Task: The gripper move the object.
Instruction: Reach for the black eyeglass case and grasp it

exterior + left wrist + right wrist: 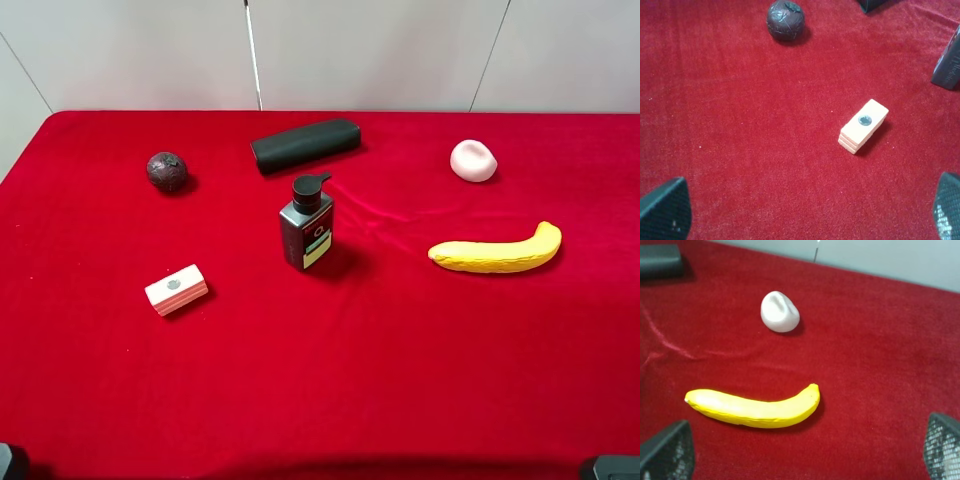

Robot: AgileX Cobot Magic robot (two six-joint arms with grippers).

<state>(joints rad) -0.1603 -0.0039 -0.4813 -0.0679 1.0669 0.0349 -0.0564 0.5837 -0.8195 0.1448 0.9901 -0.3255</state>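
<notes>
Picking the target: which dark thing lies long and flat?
The black case at the back; the pump bottle stands upright, the ball is round.

Red table (320,400): block (863,126) just ahead of my L gripper (812,210), ball (785,19) beyond; banana (755,410) ahead of R gripper (809,445), white lump (780,312) beyond; bottle (306,225), black case (305,145) farther fwd.

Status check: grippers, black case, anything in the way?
Left gripper open, empty. Right gripper open, empty. Black case lies flat near the far edge, untouched. Pump bottle stands just in front, not touching.
</notes>
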